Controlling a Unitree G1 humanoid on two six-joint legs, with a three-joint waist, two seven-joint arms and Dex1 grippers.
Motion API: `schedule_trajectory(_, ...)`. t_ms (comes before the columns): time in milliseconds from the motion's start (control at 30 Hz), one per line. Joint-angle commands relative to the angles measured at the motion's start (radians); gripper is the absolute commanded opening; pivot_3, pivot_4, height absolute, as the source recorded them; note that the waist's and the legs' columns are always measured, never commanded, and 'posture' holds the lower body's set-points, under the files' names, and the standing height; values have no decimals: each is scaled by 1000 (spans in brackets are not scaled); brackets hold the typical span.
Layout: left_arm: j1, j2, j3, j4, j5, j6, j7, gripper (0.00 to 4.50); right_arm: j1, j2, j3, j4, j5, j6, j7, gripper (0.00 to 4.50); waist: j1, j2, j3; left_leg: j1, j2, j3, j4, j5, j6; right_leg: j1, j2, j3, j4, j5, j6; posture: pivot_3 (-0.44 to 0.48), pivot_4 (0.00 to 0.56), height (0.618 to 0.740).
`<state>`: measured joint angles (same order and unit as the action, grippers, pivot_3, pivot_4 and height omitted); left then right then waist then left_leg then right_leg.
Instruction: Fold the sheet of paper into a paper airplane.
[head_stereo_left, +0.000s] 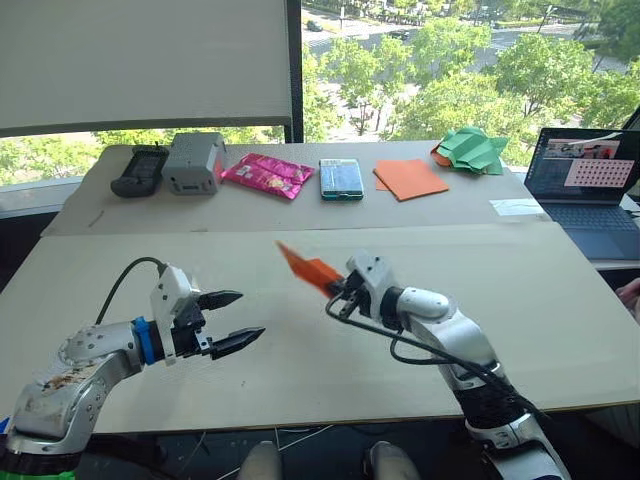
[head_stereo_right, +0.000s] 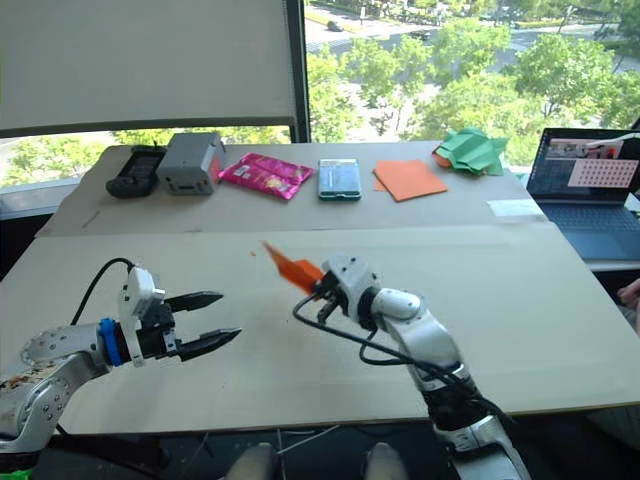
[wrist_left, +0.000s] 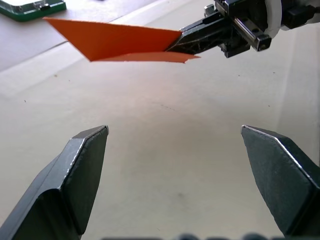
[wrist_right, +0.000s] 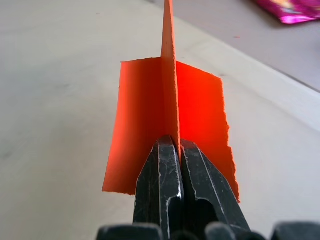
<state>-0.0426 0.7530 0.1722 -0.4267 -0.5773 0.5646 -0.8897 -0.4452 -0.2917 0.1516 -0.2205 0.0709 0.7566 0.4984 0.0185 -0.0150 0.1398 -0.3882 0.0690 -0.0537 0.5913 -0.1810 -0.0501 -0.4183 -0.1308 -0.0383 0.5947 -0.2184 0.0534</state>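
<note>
Airplane: paper airplane (head_stereo_left: 308, 268) held in the air at frame centre, above the table (head_stereo_left: 560, 320), nose aimed to the upper left.
Right gripper: right gripper (head_stereo_left: 340, 293) clenched on the tail fold, wings spread either side of the fingers.
Left gripper: left gripper (head_stereo_left: 234, 320) at lower left, spread wide, holding nothing, well apart from the airplane.
Risk: slipping or tearing likely at so small a pinch on thin paper.
Risk: crushing the wings likely if closed on from the left.
</note>
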Motion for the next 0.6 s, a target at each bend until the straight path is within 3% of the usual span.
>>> schedule_trajectory(33, -54, 0, -23, -74, -7, -13, 9, 4500, 2, -21, -145, -51, -50, 131, -154, 14, 0, 0, 0, 0, 0, 0, 0, 0, 0, 0, 0, 0, 0, 0, 0, 0, 150, 706)
schedule_trajectory(267, -106, 8, -56, -99, -44, 22, -14, 4500, 29, -64, -264, 8, -71, 272, -260, 14, -12, 2, -1, 3, 0, 0, 0, 1, 2, 8, 1, 0, 1, 2, -2, 0, 150, 706)
schedule_trajectory(600, -141, 1, -88, -97, -45, 39, -4, 4500, 38, -54, -257, 123, -76, 207, -324, 14, -28, 1, -1, 5, 0, -1, 0, 1, 2, 13, 1, 0, -1, 2, -2, 0, 150, 706)
